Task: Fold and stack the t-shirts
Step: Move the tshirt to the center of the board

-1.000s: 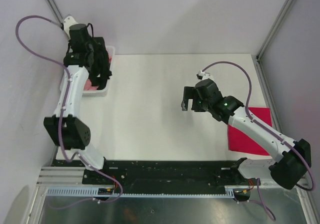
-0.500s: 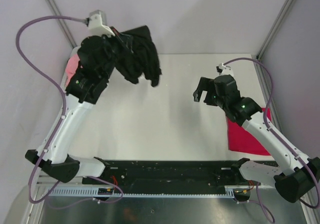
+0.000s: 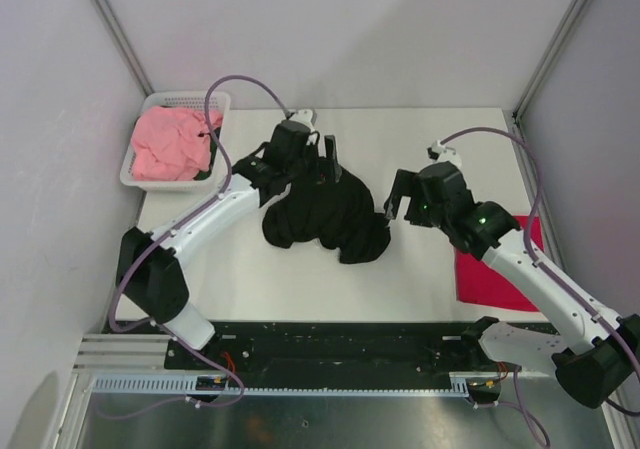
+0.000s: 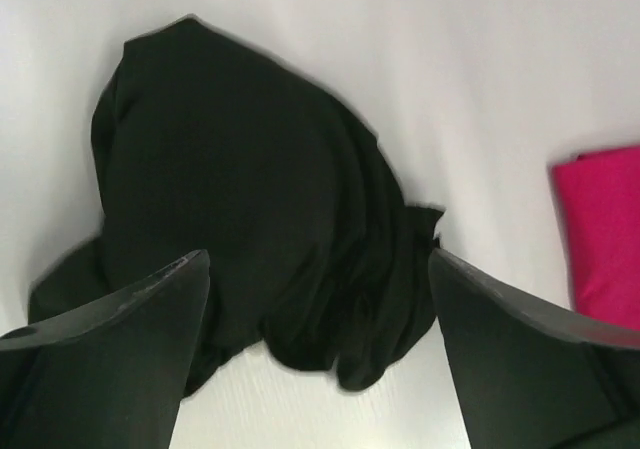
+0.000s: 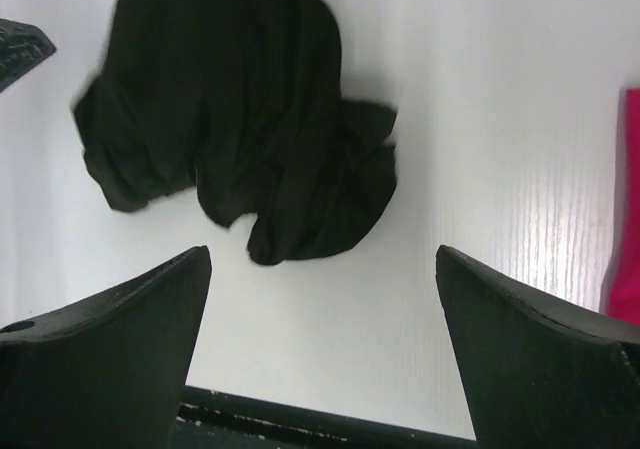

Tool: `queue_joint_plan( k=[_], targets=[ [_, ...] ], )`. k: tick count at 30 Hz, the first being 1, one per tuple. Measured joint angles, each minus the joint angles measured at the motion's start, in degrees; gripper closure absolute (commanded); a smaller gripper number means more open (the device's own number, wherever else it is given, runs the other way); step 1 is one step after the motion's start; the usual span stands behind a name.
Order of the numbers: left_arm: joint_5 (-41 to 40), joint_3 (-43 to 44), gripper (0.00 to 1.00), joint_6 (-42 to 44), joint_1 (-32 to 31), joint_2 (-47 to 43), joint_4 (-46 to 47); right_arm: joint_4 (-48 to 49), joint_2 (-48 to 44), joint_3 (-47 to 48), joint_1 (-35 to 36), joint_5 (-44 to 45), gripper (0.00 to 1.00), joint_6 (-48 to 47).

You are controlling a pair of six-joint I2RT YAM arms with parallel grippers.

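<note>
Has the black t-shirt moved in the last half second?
Yes. The black t-shirt hung close to the white basket; now it lies on the table further right, closer to the crimson t-shirt.

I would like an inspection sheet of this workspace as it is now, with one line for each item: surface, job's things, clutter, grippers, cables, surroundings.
surface: white table, no stains seen.
job's things: black t-shirt crumpled mid-table, not folded; crimson t-shirt lying flat at the right edge, partly under the right arm; pink t-shirt bunched in the basket.
clutter: white basket at the far left corner; nothing else seen.
grippers: left gripper open above the black t-shirt; right gripper open beside it, holding nothing.
cables: left purple cable and right purple cable arch in the air; no snag seen.
surroundings: pale walls, metal frame posts.
</note>
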Motion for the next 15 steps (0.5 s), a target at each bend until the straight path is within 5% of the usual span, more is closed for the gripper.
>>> queue_joint_plan(
  k=[4,9,15],
  targets=[
    [0.94,-5.42,0.01,0.31,0.02,-4.09,-2.16,-0.26,-0.02,-4.11,3.76,0.96,0.01,2.14],
    [0.42,-16.94,0.07,-0.22,0.04,-19.98,-3.04,-0.02,0.15,-9.53,7.96,1.90,0.02,4.68],
    [0.15,-31.19,0.11,-2.80,-0.13,-31.91,-3.56,3.67,4.79,-11.98,11.06,2.58,0.11,6.43]
  ],
)
